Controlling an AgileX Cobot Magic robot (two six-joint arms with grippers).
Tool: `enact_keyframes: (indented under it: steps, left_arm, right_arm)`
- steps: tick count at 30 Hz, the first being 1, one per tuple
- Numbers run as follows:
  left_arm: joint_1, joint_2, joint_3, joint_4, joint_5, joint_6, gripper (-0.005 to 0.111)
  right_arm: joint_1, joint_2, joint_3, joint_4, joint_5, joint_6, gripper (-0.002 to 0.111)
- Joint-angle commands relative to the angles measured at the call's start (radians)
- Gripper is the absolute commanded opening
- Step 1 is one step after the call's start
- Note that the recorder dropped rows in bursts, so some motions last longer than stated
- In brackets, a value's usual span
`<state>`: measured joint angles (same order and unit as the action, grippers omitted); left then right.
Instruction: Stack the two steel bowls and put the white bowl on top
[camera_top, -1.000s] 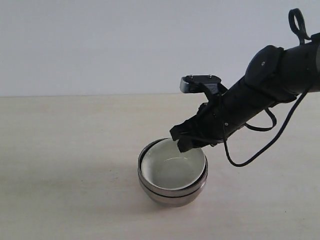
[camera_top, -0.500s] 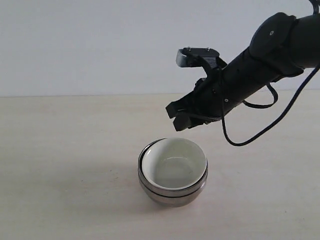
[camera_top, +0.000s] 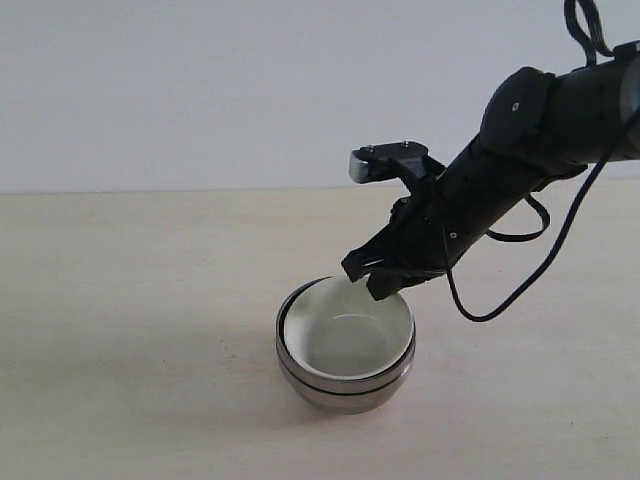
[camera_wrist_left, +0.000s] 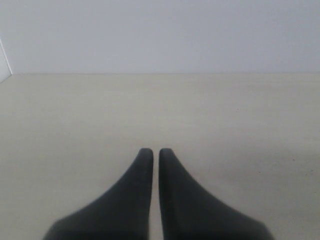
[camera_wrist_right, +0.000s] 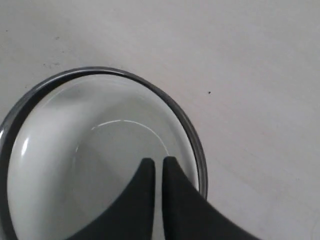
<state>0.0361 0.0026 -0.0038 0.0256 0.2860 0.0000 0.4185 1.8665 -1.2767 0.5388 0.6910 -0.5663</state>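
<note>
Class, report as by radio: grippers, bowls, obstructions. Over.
Right gripper shut, empty, over white bowl. Left gripper shut, empty, over table. White bowl sits in stacked steel bowls. No obstruction seen.

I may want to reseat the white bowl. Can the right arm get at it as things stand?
Probably yes. The right gripper hangs right over the white bowl, near its rim, with nothing between; its jaws are shut, so open them first.
</note>
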Motion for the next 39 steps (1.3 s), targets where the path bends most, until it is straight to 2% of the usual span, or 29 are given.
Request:
enact_keyframes:
  steps: [1,17,23,30,35,39]
  left_arm:
    - [0.003,-0.003,0.004,-0.008,-0.002,-0.008,0.004]
    - [0.003,-0.003,0.004,-0.008,-0.002,-0.008,0.004]
    - [0.003,-0.003,0.004,-0.008,-0.002,-0.008,0.004]
    - [0.003,-0.003,0.004,-0.008,-0.002,-0.008,0.004]
    - [0.003,-0.003,0.004,-0.008,-0.002,-0.008,0.004]
    - [0.003,-0.003,0.004,-0.008,-0.002,-0.008,0.004]
  right_arm:
    - [0.000,0.002,-0.003,-0.006,-0.035,-0.011,0.000]
    - [0.000,0.043,-0.003,-0.053,-0.073,0.013,0.000]
    - [0.000,0.026,-0.003,-0.002,-0.071,0.008,0.000]
    - [0.000,0.004,-0.003,0.089,-0.045,-0.099,0.000]
    - [0.000,-0.066,-0.003,0.038,-0.059,-0.093,0.000]
    - [0.000,-0.102,-0.003,-0.052,-0.031,-0.004,0.000]
